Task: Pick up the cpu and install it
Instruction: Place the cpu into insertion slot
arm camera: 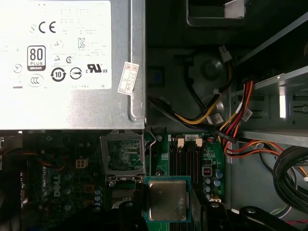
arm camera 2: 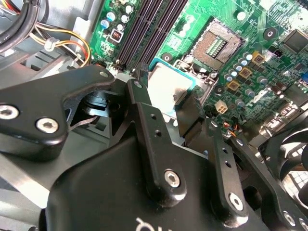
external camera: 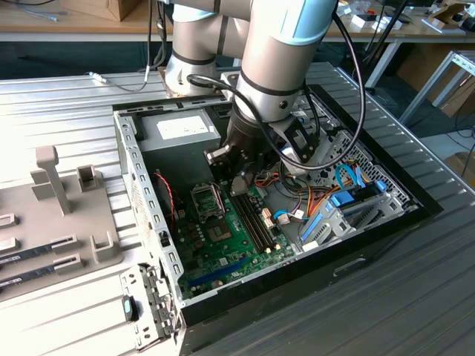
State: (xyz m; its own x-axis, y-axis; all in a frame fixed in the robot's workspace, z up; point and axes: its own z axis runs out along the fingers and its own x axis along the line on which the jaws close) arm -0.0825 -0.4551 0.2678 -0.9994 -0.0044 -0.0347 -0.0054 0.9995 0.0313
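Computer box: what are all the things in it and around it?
ribbed metal table: one, silver, under the case
open metal computer case: one, black and grey, on the table
green motherboard: one, green, inside the case
empty square cpu socket: one, dark, on the motherboard
long memory slots: a few, black, beside the socket
boxy metal power supply: one, silver-grey, inside the case
wire bundles: several, red, orange, yellow, beside the power supply
plastic holder tray: one, grey, exterior view's left
silvery square cpu: one, silver with green rim, held above the motherboard
robot arm: one, silver-grey and blue, reaching into the case
gripper: one, black, shut on the cpu
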